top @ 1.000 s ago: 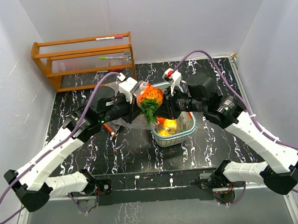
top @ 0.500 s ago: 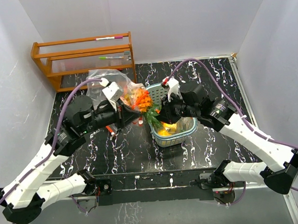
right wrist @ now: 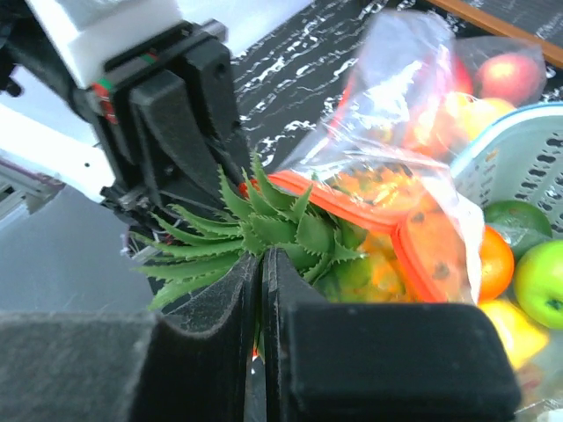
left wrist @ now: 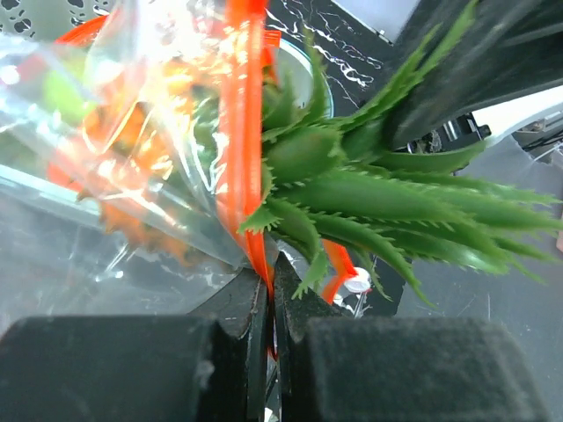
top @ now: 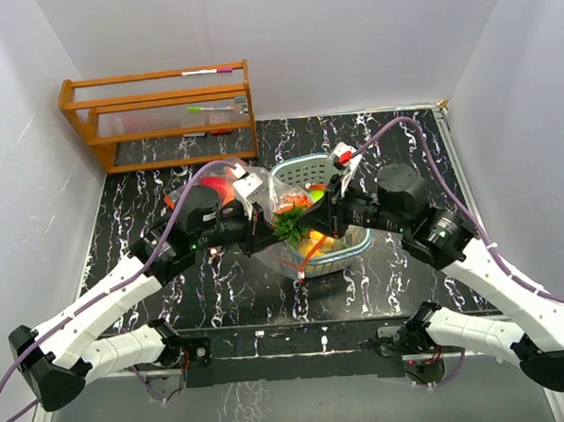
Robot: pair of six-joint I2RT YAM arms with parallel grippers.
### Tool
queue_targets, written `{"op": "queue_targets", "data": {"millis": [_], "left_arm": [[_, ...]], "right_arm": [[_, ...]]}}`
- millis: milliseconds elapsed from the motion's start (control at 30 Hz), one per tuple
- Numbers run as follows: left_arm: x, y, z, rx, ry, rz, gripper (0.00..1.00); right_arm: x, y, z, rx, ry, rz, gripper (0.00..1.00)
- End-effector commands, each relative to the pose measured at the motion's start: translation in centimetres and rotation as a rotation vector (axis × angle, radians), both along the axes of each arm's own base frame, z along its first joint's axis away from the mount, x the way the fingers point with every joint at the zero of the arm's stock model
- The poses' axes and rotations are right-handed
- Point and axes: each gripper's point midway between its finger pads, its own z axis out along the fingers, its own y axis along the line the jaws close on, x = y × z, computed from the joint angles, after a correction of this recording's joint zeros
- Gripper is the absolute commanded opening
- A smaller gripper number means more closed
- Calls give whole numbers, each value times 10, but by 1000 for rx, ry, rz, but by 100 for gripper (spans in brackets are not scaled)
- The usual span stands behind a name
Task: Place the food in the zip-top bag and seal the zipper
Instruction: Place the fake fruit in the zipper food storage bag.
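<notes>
Orange zipper strip (left wrist: 239, 132) of the zip-top bag (left wrist: 106, 176) is clamped in the left gripper (left wrist: 268, 272). The right gripper (right wrist: 261, 264) is pinched together on the green leaves of the pineapple (right wrist: 308, 233), whose body lies inside the bag mouth with the leaves outside. We advise pushing the fruit deeper before release while keeping the mouth taut. The teal basket (right wrist: 510, 158) close by holds at least 3 more fruits (right wrist: 545, 281). The leaves may snag the zipper.

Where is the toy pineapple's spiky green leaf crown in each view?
Top external: the spiky green leaf crown sits at picture centre.
Left wrist: crown spreads from centre to right edge.
Right wrist: crown lies just left of centre.
Shared landmark: the clear bag's orange zipper strip.
</notes>
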Motion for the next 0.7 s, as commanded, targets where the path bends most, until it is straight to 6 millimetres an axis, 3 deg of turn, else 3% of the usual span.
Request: {"op": "queue_targets", "data": {"millis": [0, 133, 233, 400, 667], "left_arm": [[-1, -2, 23, -61, -47, -10, 0], [6, 3, 34, -73, -59, 53, 0], [9, 5, 42, -105, -56, 93, 0], [9, 3, 43, -143, -25, 108, 0], [10, 6, 36, -147, -7, 131, 0]], "right_arm": [[23, 6, -27, -49, 29, -74, 8], [25, 6, -70, -131, 123, -91, 8], [30, -5, -84, -145, 131, -163, 19], [26, -18, -71, -108, 90, -203, 42], [18, -30, -47, -40, 46, -231, 63]]}}
